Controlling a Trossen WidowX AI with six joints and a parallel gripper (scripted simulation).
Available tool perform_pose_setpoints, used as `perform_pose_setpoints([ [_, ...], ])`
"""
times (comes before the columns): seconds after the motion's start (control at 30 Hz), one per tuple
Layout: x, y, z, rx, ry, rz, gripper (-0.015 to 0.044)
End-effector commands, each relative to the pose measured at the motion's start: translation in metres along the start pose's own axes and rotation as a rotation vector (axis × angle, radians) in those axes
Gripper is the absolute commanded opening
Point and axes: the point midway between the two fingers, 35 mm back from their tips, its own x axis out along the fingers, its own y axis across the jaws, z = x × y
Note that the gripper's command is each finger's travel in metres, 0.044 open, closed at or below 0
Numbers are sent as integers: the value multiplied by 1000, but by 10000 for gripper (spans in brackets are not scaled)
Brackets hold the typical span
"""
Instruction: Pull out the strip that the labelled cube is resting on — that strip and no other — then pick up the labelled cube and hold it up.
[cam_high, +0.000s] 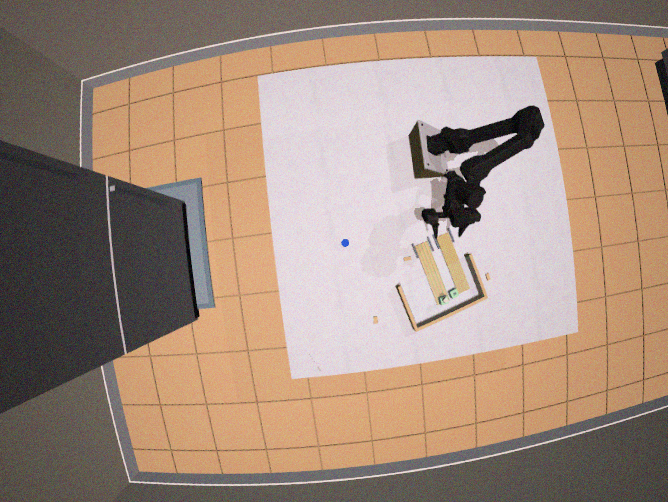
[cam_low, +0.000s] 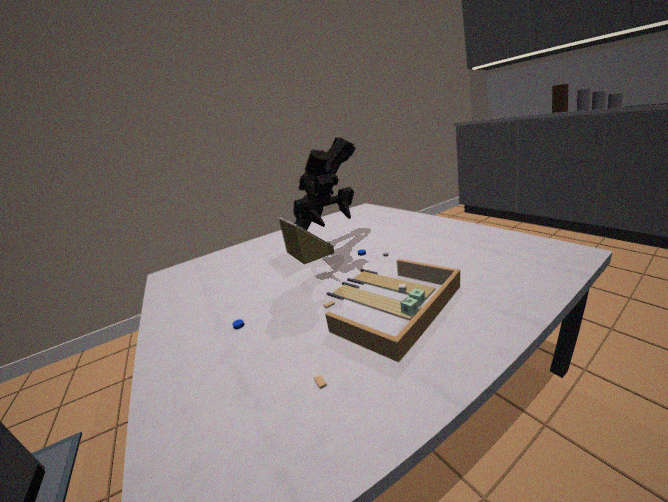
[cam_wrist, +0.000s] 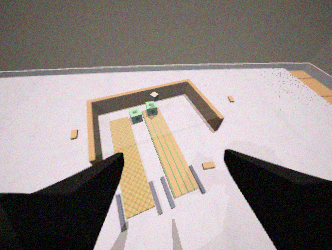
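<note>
Two pale wooden strips lie side by side: a lengthwise-striped one (cam_high: 430, 269) (cam_low: 367, 300) (cam_wrist: 170, 159) and a cross-hatched one (cam_high: 452, 264) (cam_wrist: 134, 170). One green cube (cam_high: 443, 300) (cam_low: 408, 306) (cam_wrist: 151, 108) is at the far end of the striped strip. A small pale tag (cam_low: 402, 287) (cam_wrist: 154, 94) appears above it. The other green cube (cam_high: 453, 293) (cam_low: 416, 295) (cam_wrist: 136, 115) is beside it, near the cross-hatched strip's far end; its support is unclear. Cube markings are too small to read. My gripper (cam_high: 448, 235) (cam_low: 335, 220) (cam_wrist: 174, 156) is open and empty, above the table near the strips' near ends.
A three-sided wooden wall (cam_high: 450, 313) (cam_low: 428, 306) (cam_wrist: 139, 91) surrounds the cubes' end. Short grey rails (cam_wrist: 156, 197) flank the strips' near ends. Several tan chips (cam_high: 375, 319) (cam_low: 320, 382) (cam_wrist: 208, 165) lie around. Blue discs (cam_high: 345, 242) (cam_low: 361, 252) lie on the table.
</note>
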Motion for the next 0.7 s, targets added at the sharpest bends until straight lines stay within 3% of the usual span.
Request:
perform_pose_setpoints([
  [0.0,0,0,-2,12,4,4,400],
  [0.33,0,0,-2,12,4,4,400],
  [0.67,58,-20,-4,-102,349,-14,137],
])
